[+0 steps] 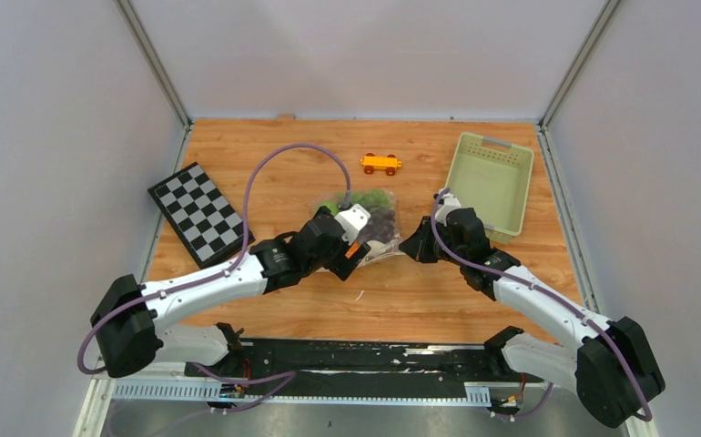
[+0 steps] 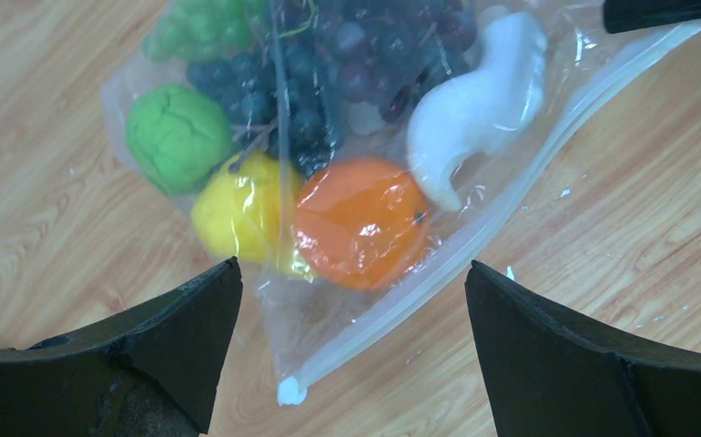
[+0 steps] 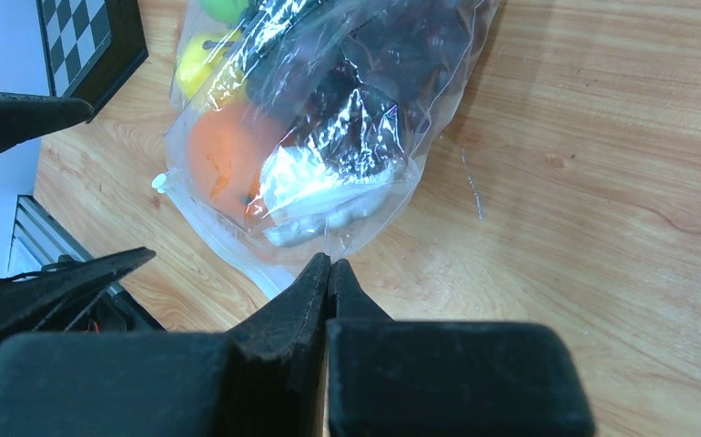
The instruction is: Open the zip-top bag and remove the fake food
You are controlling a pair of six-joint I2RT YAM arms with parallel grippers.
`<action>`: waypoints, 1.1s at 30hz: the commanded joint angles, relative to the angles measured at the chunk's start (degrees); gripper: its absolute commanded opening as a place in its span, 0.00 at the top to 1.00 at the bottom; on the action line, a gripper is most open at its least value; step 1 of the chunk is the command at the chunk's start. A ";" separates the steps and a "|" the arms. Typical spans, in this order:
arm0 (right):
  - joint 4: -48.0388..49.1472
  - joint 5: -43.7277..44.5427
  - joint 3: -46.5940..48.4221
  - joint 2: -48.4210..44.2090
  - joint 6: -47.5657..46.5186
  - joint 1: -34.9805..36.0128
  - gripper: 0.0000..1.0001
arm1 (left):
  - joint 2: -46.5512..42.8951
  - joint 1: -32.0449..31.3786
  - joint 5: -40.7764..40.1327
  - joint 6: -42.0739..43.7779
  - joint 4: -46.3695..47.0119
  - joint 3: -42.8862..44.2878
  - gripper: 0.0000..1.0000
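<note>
The clear zip-top bag [image 1: 376,228] lies mid-table with the fake food inside: an orange ball [image 2: 360,221], a yellow lemon [image 2: 236,208], a green round piece [image 2: 176,137], dark grapes [image 2: 347,64] and a white mushroom [image 2: 479,105]. My left gripper [image 2: 351,305] is open, and the bag's near corner and the end of its white zip strip [image 2: 474,228] lie between its jaws. My right gripper [image 3: 330,264] is shut, its tips pinching the edge of the bag [image 3: 329,137] at the other end of the zip side. In the top view the right gripper [image 1: 411,248] is just right of the bag.
A black-and-white checkerboard [image 1: 199,212] lies left of the bag. An orange-yellow toy car [image 1: 380,163] sits behind it. A pale green basket [image 1: 491,182] stands at the right, close behind my right arm. White walls enclose the wooden table.
</note>
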 commanded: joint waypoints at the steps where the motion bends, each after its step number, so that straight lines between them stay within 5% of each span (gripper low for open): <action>1: 1.64 -1.13 1.73 -0.11 -1.12 -0.41 1.00 | 3.47 -3.38 -3.61 7.35 0.94 3.99 0.02; 33: 2.50 -2.18 0.59 -0.03 -0.66 -0.89 1.00 | 11.63 -5.90 -11.73 10.02 0.61 5.90 0.06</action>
